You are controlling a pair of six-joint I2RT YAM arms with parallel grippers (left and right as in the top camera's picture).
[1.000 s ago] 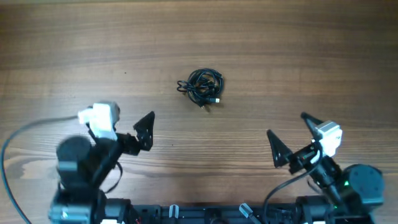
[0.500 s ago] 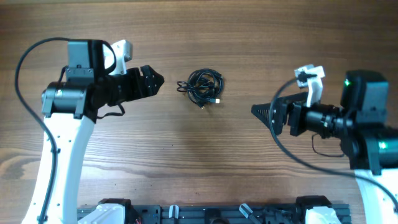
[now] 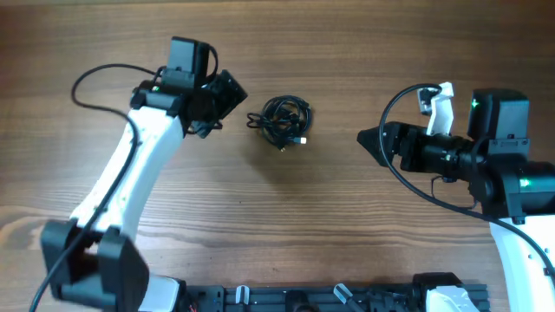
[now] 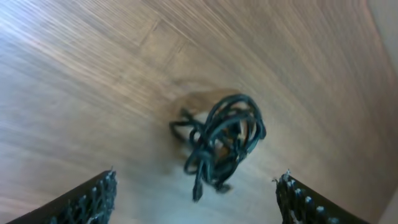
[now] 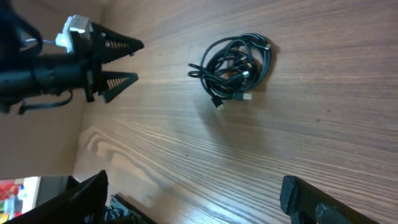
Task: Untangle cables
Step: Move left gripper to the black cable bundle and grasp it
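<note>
The knotted bundle of thin black cables (image 3: 280, 121) lies unmoved in the middle of the brown wood-grain worktop (image 3: 364, 52). The black left pincer (image 3: 231, 97) has swung in just beside it, jaws wide. The black right pincer (image 3: 368, 139), also wide, has turned and shifted and stays well apart from it.

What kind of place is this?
Probably a robot lab or test bench: a wooden table, a left robot arm and a right robot arm reaching over it, and one tangled bundle of cables.
</note>
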